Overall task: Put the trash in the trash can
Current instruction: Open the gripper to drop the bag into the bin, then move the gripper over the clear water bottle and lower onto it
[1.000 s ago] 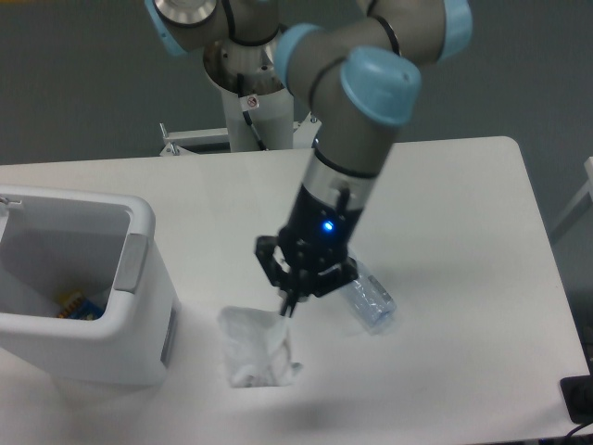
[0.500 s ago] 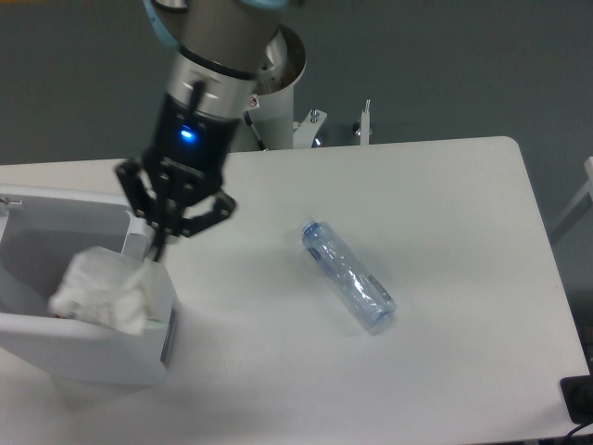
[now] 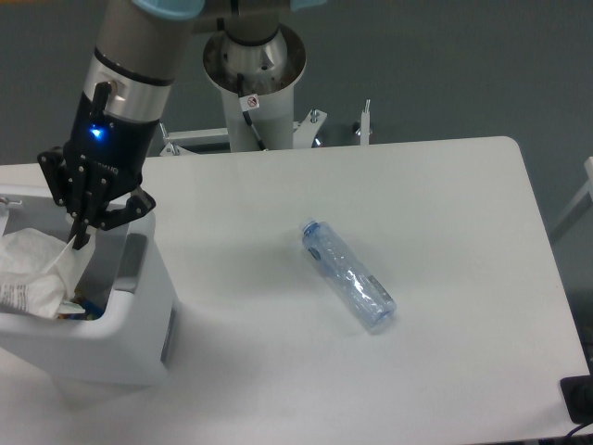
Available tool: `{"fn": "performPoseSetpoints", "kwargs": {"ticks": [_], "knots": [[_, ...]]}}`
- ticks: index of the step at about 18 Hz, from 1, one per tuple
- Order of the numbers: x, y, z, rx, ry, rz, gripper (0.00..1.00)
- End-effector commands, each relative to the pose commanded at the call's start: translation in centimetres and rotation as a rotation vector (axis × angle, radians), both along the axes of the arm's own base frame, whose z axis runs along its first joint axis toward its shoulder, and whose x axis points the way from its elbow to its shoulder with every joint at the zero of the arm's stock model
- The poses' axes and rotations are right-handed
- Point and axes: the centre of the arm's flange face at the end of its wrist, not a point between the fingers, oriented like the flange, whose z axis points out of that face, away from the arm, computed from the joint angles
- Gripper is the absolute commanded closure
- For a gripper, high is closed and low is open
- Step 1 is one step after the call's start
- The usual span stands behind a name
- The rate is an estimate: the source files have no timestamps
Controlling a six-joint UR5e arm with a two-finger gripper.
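Observation:
My gripper (image 3: 82, 237) hangs over the white trash can (image 3: 139, 320) at the left and is shut on a corner of the thin translucent film wrapper (image 3: 35, 271). The wrapper dangles inside the can's opening, above its floor. The other piece of trash, a clear plastic water bottle (image 3: 347, 275) with a pale label, lies on its side on the white table (image 3: 445, 204), well to the right of the gripper.
A small yellow and blue item (image 3: 82, 310) lies at the bottom of the trash can. The robot's base column (image 3: 255, 83) stands behind the table's far edge. A dark object (image 3: 579, 397) sits at the table's front right corner.
The gripper carried the wrapper from the table's front, up and left, over the can's rim to above its opening. The bottle has not moved.

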Motion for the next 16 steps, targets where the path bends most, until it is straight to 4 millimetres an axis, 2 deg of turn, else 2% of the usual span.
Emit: {"fn": "performPoseSetpoints", "kwargs": {"ticks": [3,5,7,11,14,16], "knots": [[-0.1,0.1,0.0,0.0,0.0,0.0,0.3],[-0.4,0.1,-0.2,-0.005,-0.003,0.005,0.28],[-1.9,0.0,-0.7,-0.012,-0.009,0.027,0.28],[-9.9,-1.6,-2.1,-0.009,-0.013,0.152,0.27],[-14.5,-3.2,-3.0,-0.006,-0.012,0.226,0.24],[-17.4,-4.1,-4.7,-0.033,-0.026,0.272,0.2]]}}
